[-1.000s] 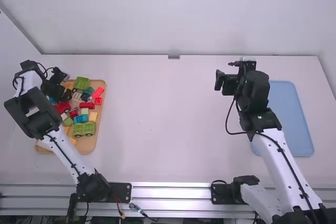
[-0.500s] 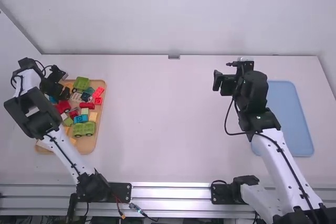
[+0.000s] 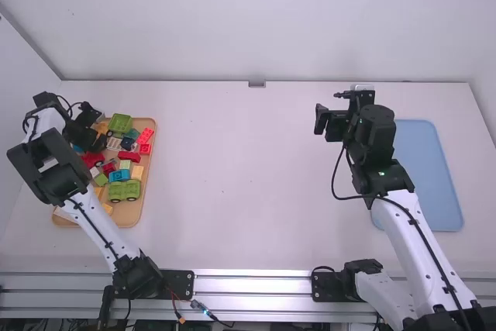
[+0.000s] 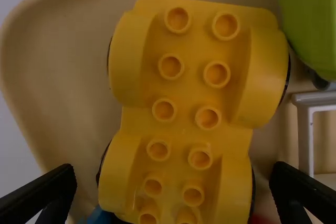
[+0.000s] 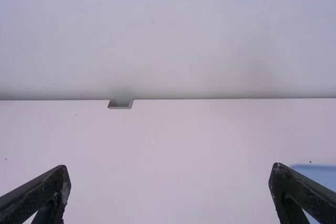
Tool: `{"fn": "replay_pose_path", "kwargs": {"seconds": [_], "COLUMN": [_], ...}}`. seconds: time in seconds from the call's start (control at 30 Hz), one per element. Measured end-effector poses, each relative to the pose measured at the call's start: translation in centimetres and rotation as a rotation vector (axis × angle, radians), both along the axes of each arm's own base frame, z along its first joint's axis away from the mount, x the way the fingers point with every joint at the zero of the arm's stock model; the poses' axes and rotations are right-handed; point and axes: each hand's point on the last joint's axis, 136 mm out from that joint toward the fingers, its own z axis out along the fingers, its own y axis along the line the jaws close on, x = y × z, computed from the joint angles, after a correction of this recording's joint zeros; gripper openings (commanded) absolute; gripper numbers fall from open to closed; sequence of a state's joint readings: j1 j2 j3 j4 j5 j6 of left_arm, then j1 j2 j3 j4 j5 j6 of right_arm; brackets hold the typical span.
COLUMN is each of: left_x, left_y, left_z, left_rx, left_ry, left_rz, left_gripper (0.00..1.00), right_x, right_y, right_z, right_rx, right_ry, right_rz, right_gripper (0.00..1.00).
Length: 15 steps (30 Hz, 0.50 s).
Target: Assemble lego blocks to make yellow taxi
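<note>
Left wrist view: the left tool (image 4: 173,168) is spread astride the yellow wheeled base (image 4: 186,103), gripping nothing. It looks light, stiff, slick; its waist between fenders (image 4: 261,72) seems the surest hold, though the wheels are dim. Beneath sits the tan tray (image 4: 63,72). Well across the worktop (image 3: 240,191), the right tool (image 5: 170,169) is parted, empty.

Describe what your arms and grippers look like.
The left arm and right arm both have smooth white links, chunky black joints and thin black cables running along them. The left gripper and right gripper are black, each with two tapering fingers; those on the right one look finely ridged.
</note>
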State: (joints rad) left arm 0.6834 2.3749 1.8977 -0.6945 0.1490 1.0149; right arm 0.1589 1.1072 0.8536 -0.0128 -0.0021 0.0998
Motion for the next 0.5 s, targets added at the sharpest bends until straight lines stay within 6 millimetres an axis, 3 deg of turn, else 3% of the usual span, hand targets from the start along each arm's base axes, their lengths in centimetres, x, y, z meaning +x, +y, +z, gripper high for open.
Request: {"fn": "replay_pose_path", "kwargs": {"seconds": [0.27, 0.5], "left_x": [0.25, 0.18], "left_y": [-0.72, -0.93], "left_z": [-0.20, -0.30], "left_rx": [-0.027, -0.037], "left_ry": [-0.019, -0.018], "left_rz": [-0.037, -0.038], "left_gripper": [0.99, 0.76], "right_x": [-0.01, 0.01], "right_y": [0.07, 0.02], "right_z": [0.02, 0.03], "right_rx": [0.001, 0.002], "right_ry": [-0.001, -0.001], "right_rz": [0.004, 0.001], "right_gripper": [0.99, 0.99]}}
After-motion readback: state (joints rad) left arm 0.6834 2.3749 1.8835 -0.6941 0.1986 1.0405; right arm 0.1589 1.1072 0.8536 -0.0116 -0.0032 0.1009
